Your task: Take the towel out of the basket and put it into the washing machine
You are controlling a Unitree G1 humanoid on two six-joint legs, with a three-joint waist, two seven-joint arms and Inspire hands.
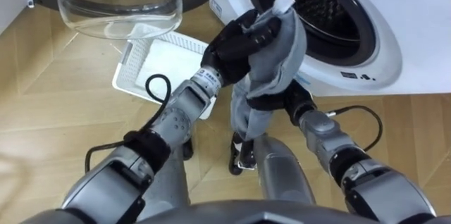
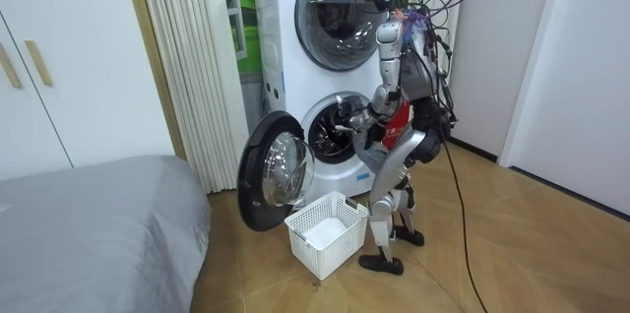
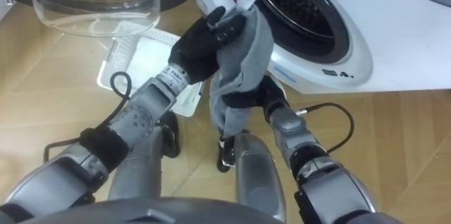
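Note:
A grey towel (image 1: 285, 51) hangs bunched in front of the washing machine's open drum (image 1: 320, 2), its top corner level with the drum's rim. My left hand (image 1: 232, 44) grips the towel's upper part from the left, fingers curled into the cloth. My right hand (image 1: 292, 101) sits lower, its dark fingers (image 1: 264, 101) wrapped round the towel's hanging middle. The towel's tail drops below both hands. In the room view I stand bent forward close to the lower washing machine (image 2: 330, 126), arms reaching toward its opening.
The round glass door (image 1: 116, 2) is swung open to my left. A white plastic basket (image 1: 137, 58) stands on the wooden floor below the door. A second machine (image 2: 340, 3) is stacked above. A bed (image 2: 89, 215) lies at the room view's left.

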